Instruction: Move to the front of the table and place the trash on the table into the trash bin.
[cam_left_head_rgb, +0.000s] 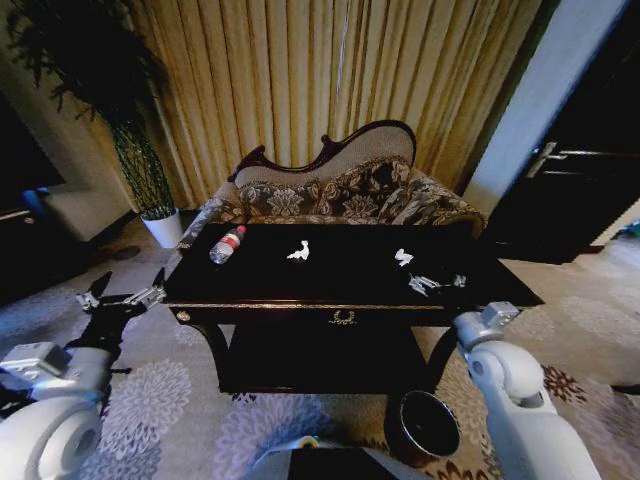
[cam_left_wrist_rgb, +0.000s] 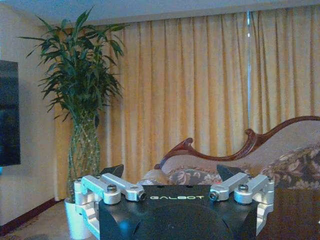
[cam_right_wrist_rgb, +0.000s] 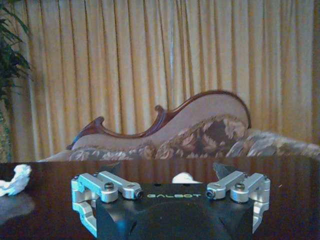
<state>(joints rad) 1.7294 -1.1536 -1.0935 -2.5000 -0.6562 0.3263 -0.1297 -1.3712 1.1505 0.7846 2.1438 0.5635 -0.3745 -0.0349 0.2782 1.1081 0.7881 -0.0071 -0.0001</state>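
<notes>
The robot is standing in front of the table (cam_left_head_rgb: 350, 290), with the trash lying on its top: a bottle (cam_left_head_rgb: 227, 245) near the left end, one paper scrap (cam_left_head_rgb: 299, 251) in the middle and another (cam_left_head_rgb: 403, 257) toward the right. The bin (cam_left_head_rgb: 424, 428) is sitting on the floor below the table's right front. The left gripper (cam_left_head_rgb: 122, 291) is hovering off the table's left edge, released and holding nothing. The right gripper (cam_left_head_rgb: 437, 283) is hanging low over the table's right front, also released and empty. The risks from here: the round bottle could roll off the glossy top if nudged, and light scraps could slide away from closing fingers or miss the small bin.
</notes>
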